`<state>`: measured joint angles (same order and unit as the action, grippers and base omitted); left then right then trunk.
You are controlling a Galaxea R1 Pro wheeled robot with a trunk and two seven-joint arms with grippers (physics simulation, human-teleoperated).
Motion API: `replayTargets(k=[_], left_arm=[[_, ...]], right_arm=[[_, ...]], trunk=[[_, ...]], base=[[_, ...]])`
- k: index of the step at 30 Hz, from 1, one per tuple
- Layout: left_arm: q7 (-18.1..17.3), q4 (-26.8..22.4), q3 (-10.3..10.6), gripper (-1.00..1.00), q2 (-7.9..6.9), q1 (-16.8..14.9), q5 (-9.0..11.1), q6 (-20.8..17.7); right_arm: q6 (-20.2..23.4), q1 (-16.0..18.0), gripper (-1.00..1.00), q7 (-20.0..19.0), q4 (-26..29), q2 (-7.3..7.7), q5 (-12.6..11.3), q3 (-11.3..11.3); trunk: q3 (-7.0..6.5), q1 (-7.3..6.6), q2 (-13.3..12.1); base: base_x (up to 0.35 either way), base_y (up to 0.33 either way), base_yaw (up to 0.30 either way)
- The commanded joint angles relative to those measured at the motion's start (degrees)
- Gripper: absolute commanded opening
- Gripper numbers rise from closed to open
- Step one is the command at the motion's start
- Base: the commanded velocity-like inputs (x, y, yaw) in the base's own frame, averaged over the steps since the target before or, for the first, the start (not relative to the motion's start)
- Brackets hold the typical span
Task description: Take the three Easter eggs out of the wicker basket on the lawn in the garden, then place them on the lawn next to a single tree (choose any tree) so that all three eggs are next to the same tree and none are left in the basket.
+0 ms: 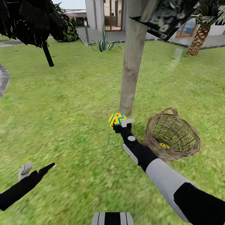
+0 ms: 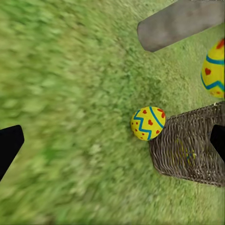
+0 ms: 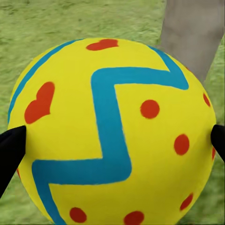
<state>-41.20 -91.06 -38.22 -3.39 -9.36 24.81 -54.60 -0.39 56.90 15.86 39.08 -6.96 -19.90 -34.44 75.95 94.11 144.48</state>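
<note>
**Q:** Egg status?

**A:** One egg [image 1: 116,119] is clamped between my right gripper's [image 1: 122,124] fingers, one finger on each flank, as the right wrist view confirms [image 3: 112,131]. It hangs just beside the foot of the tree [image 1: 131,68], above the lawn [image 1: 72,103]; I cannot tell whether it touches the grass.

**Q:** Step in hand?

**A:** Placement. By my judgement the carried egg is in position for set-down near the trunk.

**Q:** The other eggs?

**A:** In the left wrist view, a second egg [image 2: 148,123] lies on the grass, touching or just beside the outside of the basket [image 2: 187,147]. That view also shows the carried egg [image 2: 214,68] at its edge and the trunk [image 2: 180,23]. In the head view, a yellow patch [image 1: 164,145] shows through the wicker low in the basket [image 1: 172,134], probably the third egg, not yet removed.

**Q:** Next move?

**A:** Lower until the egg rests on grass, then part the fingers slowly; a round egg may roll, so release low and level. Afterwards, retrieve the basket egg.

**Q:** Left gripper?

**A:** My left gripper [image 1: 36,170] is spread wide, holding nothing, hovering over grass well apart from the basket.
</note>
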Motion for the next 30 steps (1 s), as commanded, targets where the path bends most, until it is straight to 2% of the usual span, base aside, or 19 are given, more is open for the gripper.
replayTargets(k=[1,3,4,12,15,23,25,28,30], left_arm=[[-0.28,0.0,-0.08,1.0,0.02,-0.04,-0.11,-0.25],[-0.28,0.0,-0.03,1.0,0.11,-0.04,-0.11,-0.25],[-0.34,0.0,-0.02,1.0,0.13,-0.04,-0.09,-0.25],[-0.39,0.0,-0.05,1.0,0.77,-0.04,-0.09,-0.25],[-0.37,0.0,-0.09,1.0,0.83,-0.04,-0.09,-0.25],[-0.36,-0.03,-0.1,1.0,0.93,-0.04,0.06,-0.3],[-0.37,-0.01,-0.1,1.0,0.9,-0.04,0.09,-0.32],[-0.46,0.0,-0.17,1.0,0.81,-0.04,0.28,-0.53],[-0.41,0.0,-0.13,1.0,0.71,-0.04,0.31,-0.93]], right_arm=[[-0.1,-0.59,-1.0,0.35,0.0,-0.21,-0.54,-0.35],[-1.22,-2.87,-1.0,0.19,-0.06,-0.59,-0.5,-0.38],[-4.09,-3.9,-1.0,0.22,-0.54,-0.61,-0.35,-0.34],[-11.21,-5.6,-1.0,0.6,-5.11,-0.72,0.04,-0.56],[-11.82,-5.72,-1.0,0.79,-8.52,-0.8,-0.11,-0.35],[-12.56,-5.75,-1.0,0.81,-11.0,-0.86,-0.61,1.1],[-14.96,-5.76,-1.0,0.8,-11.14,-0.86,-3.0,2.18],[-16.35,-5.75,-1.0,0.76,-11.21,-0.83,-9.15,2.79],[-16.5,-5.75,-1.0,0.75,-11.22,-0.79,-10.3,2.86]], trunk=[[0.04,-0.01,0.02],[0.04,-0.01,0.02],[0.04,-0.01,0.02],[0.04,-0.01,0.02],[0.04,-0.01,0.02],[0.04,-0.01,0.02],[0.04,-0.01,0.02],[0.04,-0.01,0.02],[0.04,-0.01,0.02]], base=[[0.047,0.107,0.0],[0.121,0.212,0.0],[0.158,0.248,0.0],[0.224,0.173,0.0],[0.131,0.011,0.0],[0.157,0.04,0.0],[0.1,0.016,0.0],[0.021,0.003,0.0],[0.005,0.001,0.0]])
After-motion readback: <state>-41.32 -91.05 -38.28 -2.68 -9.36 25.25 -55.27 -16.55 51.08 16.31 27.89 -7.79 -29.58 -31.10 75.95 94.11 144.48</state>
